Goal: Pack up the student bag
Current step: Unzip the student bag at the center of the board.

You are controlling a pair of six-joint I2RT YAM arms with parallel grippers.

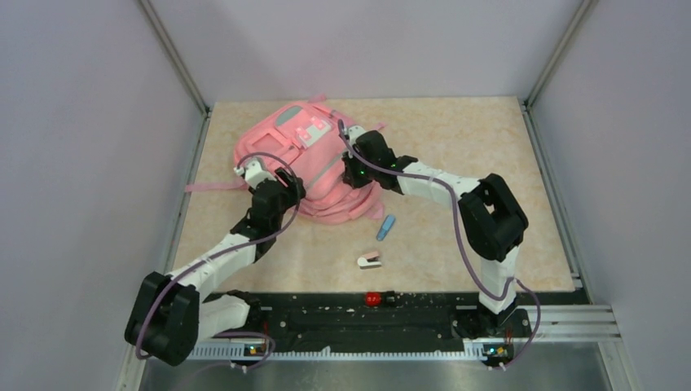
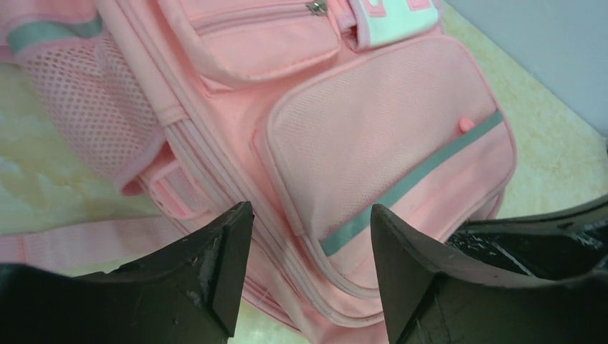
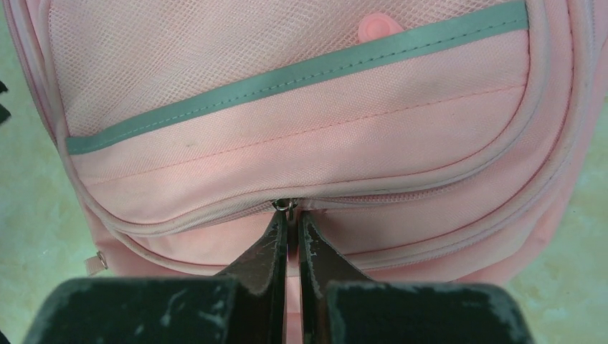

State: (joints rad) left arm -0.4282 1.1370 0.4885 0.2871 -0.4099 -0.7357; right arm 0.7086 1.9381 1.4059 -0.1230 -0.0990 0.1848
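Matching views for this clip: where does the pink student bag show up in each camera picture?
Top external: student bag at the table's far left-centre, both arms reaching over it.
Left wrist: bag fills the frame beyond the open left end effector.
Right wrist: bag fills the frame; right end effector pinches its zip pull.
Shared landmark: grey-green stripe in both wrist views; faint from above.

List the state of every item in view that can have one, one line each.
student bag: lying flat on the table, front up.
left gripper: open over the bag's front, holding nothing.
right gripper: shut on the bag's zip pull.
blue item: loose on the table, outside the bag.
white and red item: loose on the table, outside the bag.
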